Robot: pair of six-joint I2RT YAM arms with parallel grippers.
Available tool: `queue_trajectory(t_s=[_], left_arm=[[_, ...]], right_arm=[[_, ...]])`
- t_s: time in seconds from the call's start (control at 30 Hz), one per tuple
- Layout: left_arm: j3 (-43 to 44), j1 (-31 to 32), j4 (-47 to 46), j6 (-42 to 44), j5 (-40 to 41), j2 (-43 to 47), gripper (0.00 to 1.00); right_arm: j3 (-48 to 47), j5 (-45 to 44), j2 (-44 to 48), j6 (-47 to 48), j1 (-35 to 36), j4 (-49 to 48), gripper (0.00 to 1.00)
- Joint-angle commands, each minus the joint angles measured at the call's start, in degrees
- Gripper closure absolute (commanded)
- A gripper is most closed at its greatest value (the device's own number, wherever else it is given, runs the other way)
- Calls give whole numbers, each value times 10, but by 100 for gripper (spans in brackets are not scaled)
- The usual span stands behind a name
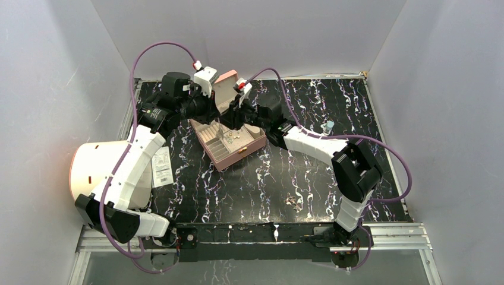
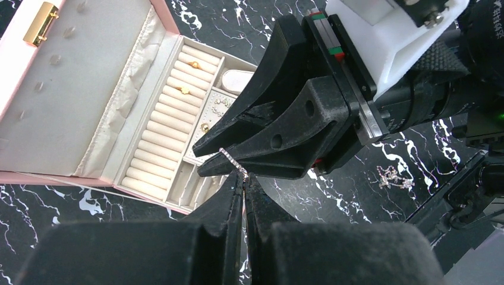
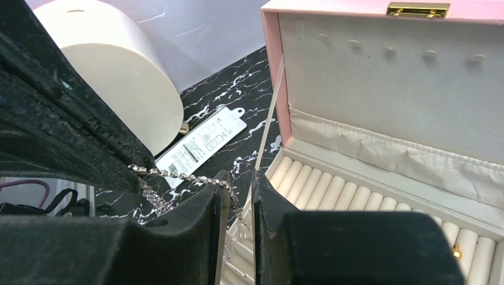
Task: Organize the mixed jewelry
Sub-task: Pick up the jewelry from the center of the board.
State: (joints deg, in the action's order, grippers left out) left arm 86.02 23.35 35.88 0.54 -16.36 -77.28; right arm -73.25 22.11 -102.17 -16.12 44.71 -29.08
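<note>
Left hand (image 2: 243, 181) tight on chain (image 2: 232, 159), right hand (image 3: 241, 178) narrow, above black marbled table (image 1: 267, 178), pale walls (image 1: 59, 59).

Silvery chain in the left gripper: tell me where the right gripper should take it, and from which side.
Take the silvery chain on its bare span past the left gripper, which pinches it. Bring the right gripper in from the opposite side, fingers straddling the span crosswise; it is a thin string of stones, so probably only a pinch across it holds.
</note>
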Motion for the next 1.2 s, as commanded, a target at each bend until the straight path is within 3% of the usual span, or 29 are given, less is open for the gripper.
queue_trajectory(t_s=[0.0,0.4,0.5,0.63,1.17], left_arm=[[24,-2,-12,-2,-1,15,100],[31,-2,-13,-2,20,15,100],[30,-2,-13,-18,27,16,100],[28,-2,-13,-22,48,19,100],[-95,-2,-85,-161,250,57,100]], right_arm=[[14,-12,18,2,3,-50,74],[15,-14,9,-4,3,-40,75],[2,-17,2,-3,3,-28,82],[-20,-24,-8,-3,3,-2,100],[-206,-109,-75,45,3,150,100]])
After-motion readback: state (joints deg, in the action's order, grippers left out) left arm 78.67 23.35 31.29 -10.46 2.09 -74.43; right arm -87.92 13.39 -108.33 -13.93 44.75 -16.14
